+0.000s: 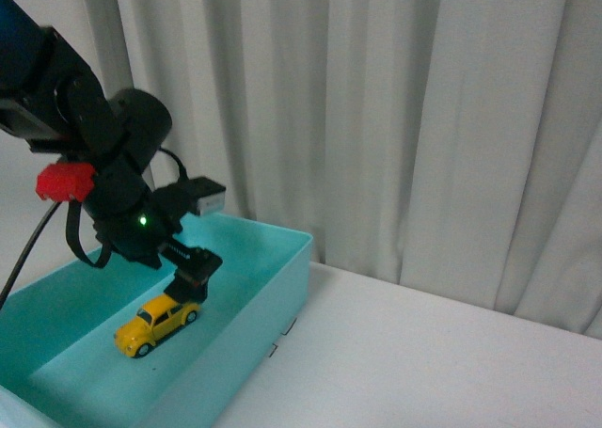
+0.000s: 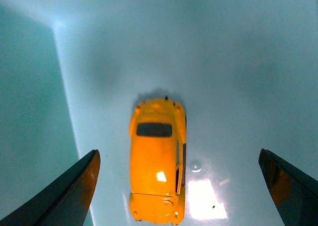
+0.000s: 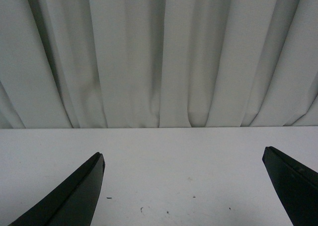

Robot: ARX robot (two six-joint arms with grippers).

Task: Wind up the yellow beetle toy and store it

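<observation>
The yellow beetle toy [image 1: 155, 323] rests on its wheels on the floor of a turquoise bin [image 1: 282, 277]. My left gripper [image 1: 193, 279] hangs open just above the toy's rear end, inside the bin. In the left wrist view the yellow beetle toy [image 2: 157, 161] lies between the two spread fingertips [image 2: 74, 191], touching neither, and the left gripper [image 2: 181, 188] holds nothing. The right gripper [image 3: 184, 186] is open over bare white table; that arm is out of the front view.
The turquoise bin's near wall [image 1: 235, 372] rises between the toy and the white table [image 1: 423, 353]. A grey pleated curtain [image 1: 395, 118] hangs close behind the table. A black cable [image 1: 28, 249] trails from the left arm.
</observation>
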